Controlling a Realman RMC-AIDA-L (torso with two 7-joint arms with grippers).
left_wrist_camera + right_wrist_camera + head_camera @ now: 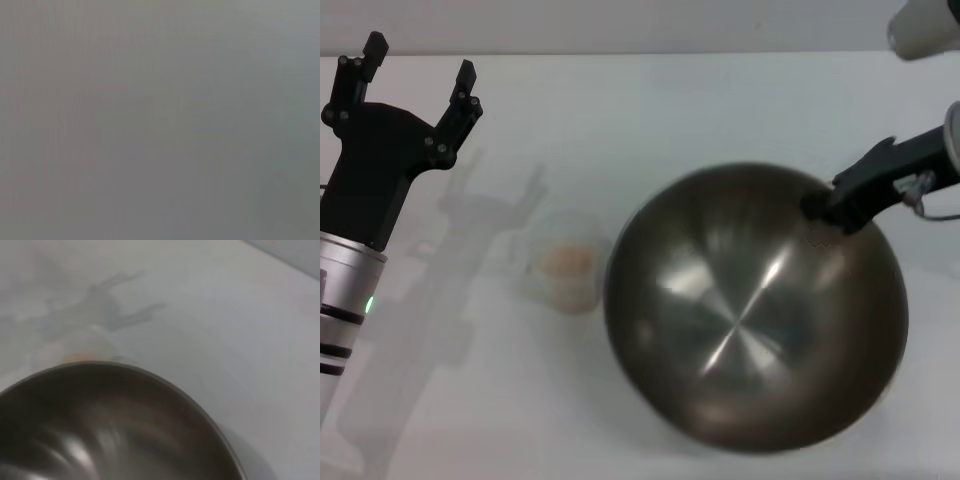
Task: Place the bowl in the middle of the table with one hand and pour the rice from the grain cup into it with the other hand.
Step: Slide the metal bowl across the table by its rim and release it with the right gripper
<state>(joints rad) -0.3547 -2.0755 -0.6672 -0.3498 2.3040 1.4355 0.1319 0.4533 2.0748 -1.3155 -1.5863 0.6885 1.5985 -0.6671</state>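
Table (650, 100): plain white top, the largest thing in view, bearing the bowl and the grain cup; faint shadows of the left arm fall across it behind the cup
Bowl (755, 310): wide stainless-steel bowl, shiny inside with nothing in it, right of the table's middle in the head view; its rim looks tilted toward the camera, and whether its base rests flat on the table cannot be told; in the right wrist view its rim (150, 377) curves across the lower part, with the white table beyond
Left gripper (415, 75): black, held above the far left of the table, well apart from the bowl and behind the cup; its two fingers are spread wide with nothing between them; the left wrist view shows only flat grey
Right gripper (840, 205): black, reaching in from the right edge and pinching the far right rim of the bowl, one finger inside the wall
Grain cup (565, 270): small clear plastic cup, upright on the table just beside the bowl's left rim, between the bowl and the left arm; a pale blur in the right wrist view (75, 347) past the bowl's rim
Rice (567, 261): pale beige heap sitting inside the cup
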